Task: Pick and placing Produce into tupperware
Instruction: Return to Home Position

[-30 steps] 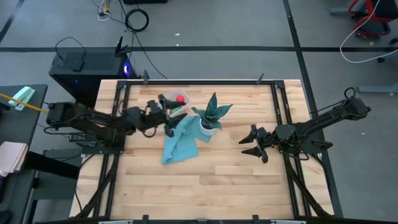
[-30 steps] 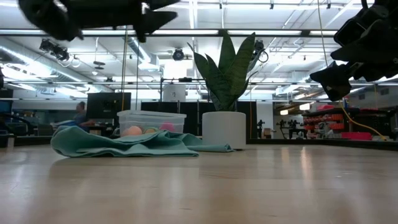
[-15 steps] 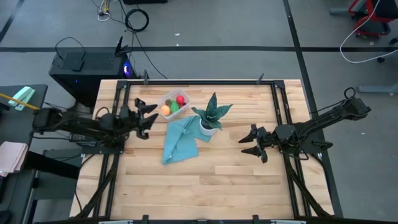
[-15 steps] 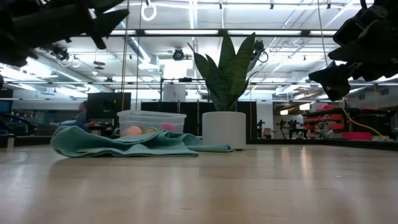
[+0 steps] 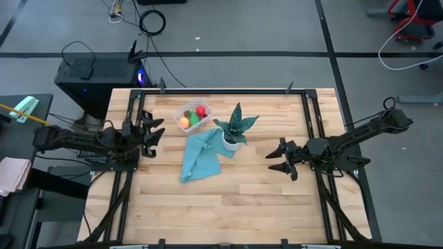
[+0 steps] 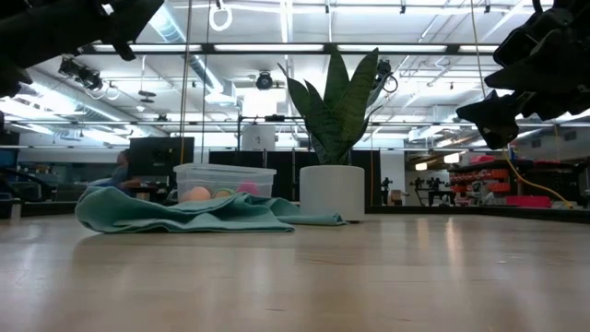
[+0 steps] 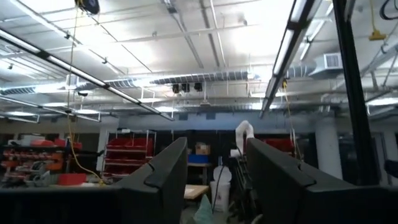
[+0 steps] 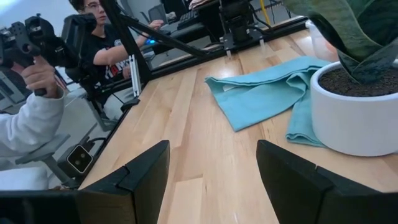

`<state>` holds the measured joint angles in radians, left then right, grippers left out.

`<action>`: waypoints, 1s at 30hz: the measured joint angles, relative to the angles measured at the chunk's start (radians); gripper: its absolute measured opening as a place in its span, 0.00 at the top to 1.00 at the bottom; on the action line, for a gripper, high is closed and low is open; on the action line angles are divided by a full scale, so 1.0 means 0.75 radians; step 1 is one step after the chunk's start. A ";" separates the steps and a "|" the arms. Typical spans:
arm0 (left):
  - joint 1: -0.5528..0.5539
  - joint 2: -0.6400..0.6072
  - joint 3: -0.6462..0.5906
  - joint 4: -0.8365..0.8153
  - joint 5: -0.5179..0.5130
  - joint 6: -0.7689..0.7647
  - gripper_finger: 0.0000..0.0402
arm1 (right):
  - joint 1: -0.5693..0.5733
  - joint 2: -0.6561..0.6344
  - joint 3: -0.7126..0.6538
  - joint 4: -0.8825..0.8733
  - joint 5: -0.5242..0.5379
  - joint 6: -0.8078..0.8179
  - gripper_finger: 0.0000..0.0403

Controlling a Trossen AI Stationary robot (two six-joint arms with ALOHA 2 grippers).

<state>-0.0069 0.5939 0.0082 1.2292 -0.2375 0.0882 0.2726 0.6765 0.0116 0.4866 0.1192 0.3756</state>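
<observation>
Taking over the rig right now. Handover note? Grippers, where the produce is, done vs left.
Left gripper: open, empty, raised near the left edge of the table.
Right gripper: open, empty, raised over the table's right side, right of the potted plant.
Tupperware: at the table's far side, left of the plant. The orange piece, green piece and red piece are inside. I can make out a smaller dark piece beside the green piece.
Teal cloth: crumpled in front of the tupperware.
Done: no produce shows loose on the table.
Left: probably only parking the arms.
</observation>
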 joint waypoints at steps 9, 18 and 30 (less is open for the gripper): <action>-0.055 -0.224 0.000 -0.404 -0.057 -0.002 0.57 | 0.000 0.000 0.000 0.001 0.015 0.001 0.39; -0.103 -0.412 -0.001 -0.688 -0.103 0.037 0.57 | 0.000 -0.001 0.000 0.001 0.041 0.017 0.39; -0.117 -0.627 -0.001 -1.048 -0.108 0.045 0.57 | 0.000 0.000 0.000 0.001 0.090 0.050 0.39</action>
<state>-0.0944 0.1239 0.0074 0.4429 -0.3183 0.1219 0.2726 0.6762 0.0116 0.4876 0.1867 0.4133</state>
